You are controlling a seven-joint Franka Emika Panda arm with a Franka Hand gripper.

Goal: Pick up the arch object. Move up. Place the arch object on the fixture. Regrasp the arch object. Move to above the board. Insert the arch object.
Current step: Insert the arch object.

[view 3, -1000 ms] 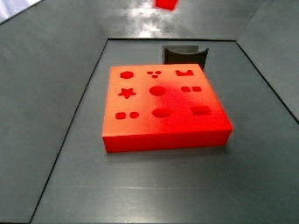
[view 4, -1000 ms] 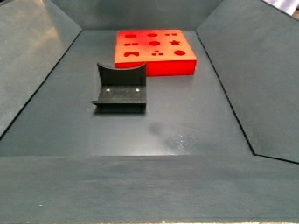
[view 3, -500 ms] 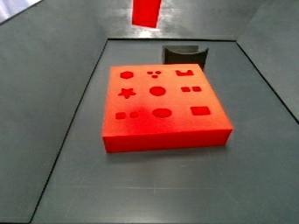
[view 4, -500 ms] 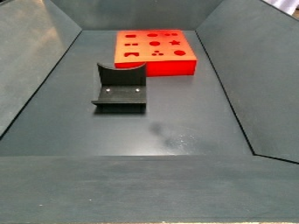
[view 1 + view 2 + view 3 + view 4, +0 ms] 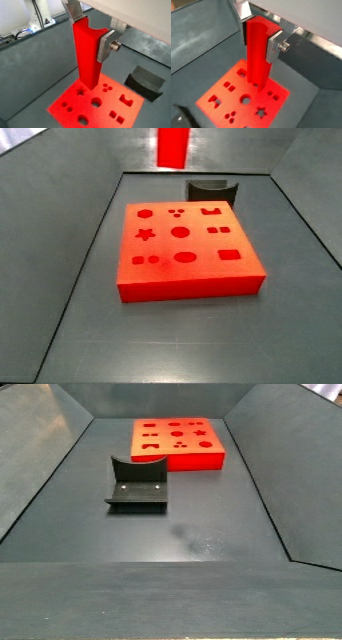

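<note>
Holding small bright-red rigid arch bar (image 5: 87,55) upright, our gripper (image 5: 90,35) clamps its upper end above flat orange-red cutout board (image 5: 100,106); we judge it light, stiff, smooth-sided.

Both wrist views look steeply down past the gripper (image 5: 90,30) (image 5: 260,34), close on the arch (image 5: 87,55) (image 5: 256,50), w/ board (image 5: 100,107) (image 5: 238,100) below; side views look down from opposite ends: board (image 5: 187,253) near, fixture (image 5: 214,190) behind; fixture (image 5: 138,484) near, board (image 5: 177,444) behind.
</note>
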